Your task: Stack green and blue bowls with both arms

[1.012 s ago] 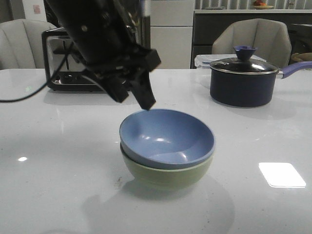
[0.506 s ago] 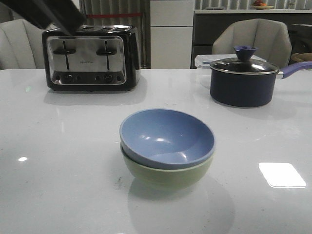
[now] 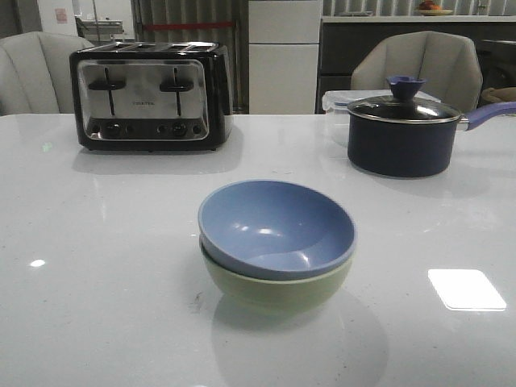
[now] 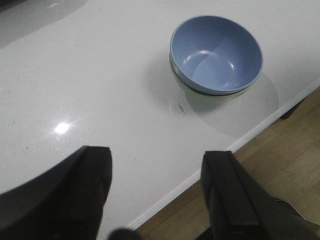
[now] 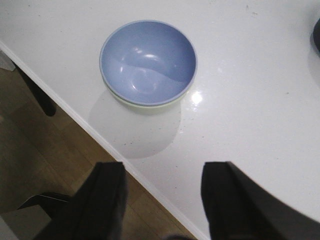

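Note:
The blue bowl [image 3: 276, 226] sits nested inside the green bowl [image 3: 278, 288] in the middle of the white table. The pair also shows in the left wrist view, blue bowl [image 4: 216, 54] over green bowl [image 4: 200, 98], and in the right wrist view, blue bowl [image 5: 148, 61] over green bowl [image 5: 145, 107]. My left gripper [image 4: 157, 172] is open and empty, high above the table's front edge, far from the bowls. My right gripper [image 5: 162, 180] is open and empty, also high over the front edge. Neither arm shows in the front view.
A black and steel toaster [image 3: 151, 97] stands at the back left. A dark lidded saucepan [image 3: 403, 129] with a blue-purple handle stands at the back right, a clear container behind it. The table's front edge [image 4: 200, 175] with wooden floor beyond shows under both grippers.
The left arm, which hovered just behind the blue bowl a second ago, has pulled up and away to the left and left the front view. The bowls have not moved.

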